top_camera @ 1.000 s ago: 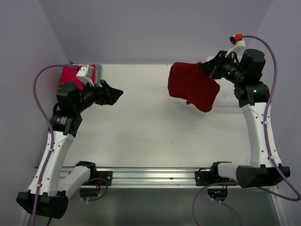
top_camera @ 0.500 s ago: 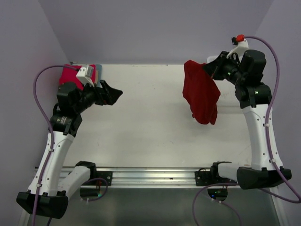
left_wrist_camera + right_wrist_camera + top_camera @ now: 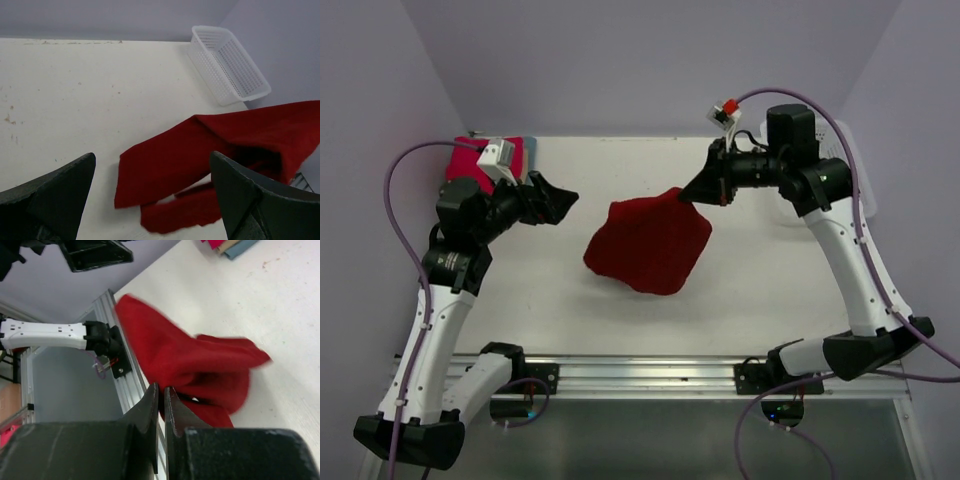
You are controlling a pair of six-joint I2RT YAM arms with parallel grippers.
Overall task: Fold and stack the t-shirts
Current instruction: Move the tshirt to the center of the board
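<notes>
Swinging from far-right corner to mid-counter, right gripper (image 3: 692, 194) is pinching dark crimson t-shirt (image 3: 650, 245), still hanging above table; left gripper (image 3: 568, 203) is staying spread, its arm partly hiding pinkish-red t-shirt (image 3: 470, 160).

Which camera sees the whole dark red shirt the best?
The top external view. It shows the whole dark red t-shirt, edge to edge. The left wrist view cuts it off at the right edge. The right wrist view is close and blurry, its fingers hiding part.

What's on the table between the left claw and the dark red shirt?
Nothing: the top view shows only bare white table between the open left gripper and the dark red shirt, which the right gripper holds by one edge.
</notes>
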